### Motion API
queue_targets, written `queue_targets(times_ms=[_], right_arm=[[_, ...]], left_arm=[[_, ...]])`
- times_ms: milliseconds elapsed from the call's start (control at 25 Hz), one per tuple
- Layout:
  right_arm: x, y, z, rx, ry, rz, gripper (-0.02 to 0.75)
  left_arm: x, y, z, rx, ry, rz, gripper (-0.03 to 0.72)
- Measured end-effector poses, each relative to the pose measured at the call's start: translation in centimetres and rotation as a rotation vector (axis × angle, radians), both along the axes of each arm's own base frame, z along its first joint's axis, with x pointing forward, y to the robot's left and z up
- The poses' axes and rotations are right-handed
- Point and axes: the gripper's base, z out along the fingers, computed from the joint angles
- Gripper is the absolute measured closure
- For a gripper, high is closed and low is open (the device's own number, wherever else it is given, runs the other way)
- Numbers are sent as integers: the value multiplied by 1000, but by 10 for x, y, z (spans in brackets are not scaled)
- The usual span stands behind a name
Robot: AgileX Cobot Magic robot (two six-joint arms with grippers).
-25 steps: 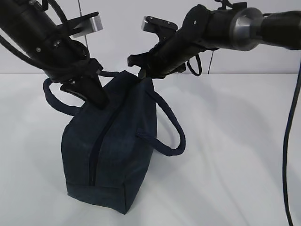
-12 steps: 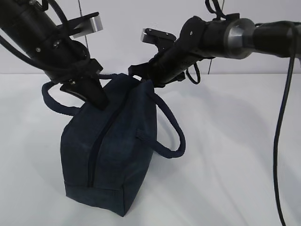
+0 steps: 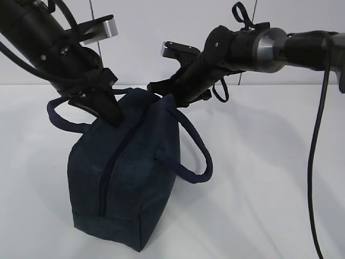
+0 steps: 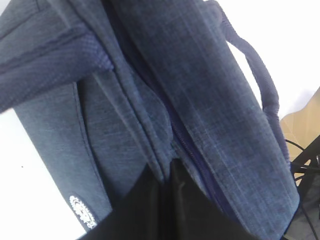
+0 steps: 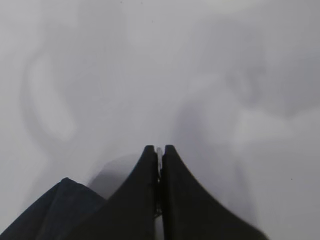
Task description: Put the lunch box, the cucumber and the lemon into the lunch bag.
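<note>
The left gripper (image 3: pixel 108 110) presses down on the top of the lunch bag (image 3: pixel 129 178), beside the zipper (image 3: pixel 108 181). Its jaws are closed on a fold of fabric next to that zipper, as the left wrist view shows (image 4: pixel 160 172). The bag stands on the white table (image 3: pixel 269 189), one handle (image 3: pixel 59 116) looping out on its left side and the other handle (image 3: pixel 197 151) hanging on its right. The right gripper (image 3: pixel 156 86) sits at the bag's far top corner, jaws pressed together; whether a thin sliver is caught between them is unclear in the right wrist view (image 5: pixel 159 150).
</note>
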Motion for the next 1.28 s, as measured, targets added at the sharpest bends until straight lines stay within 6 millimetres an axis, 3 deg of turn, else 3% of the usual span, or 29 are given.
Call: queue_targets(times_ms=[760, 1000, 1280], right_arm=[[3, 1, 9, -39, 8, 52, 738], [10, -1, 21, -55, -40, 60, 624], [13, -1, 32, -51, -63, 64, 365]], left_arm=[[-1, 0, 0, -2, 7, -5, 690], [-2, 0, 0, -4, 22, -11, 690], [-2, 0, 0, -4, 21, -10, 690]])
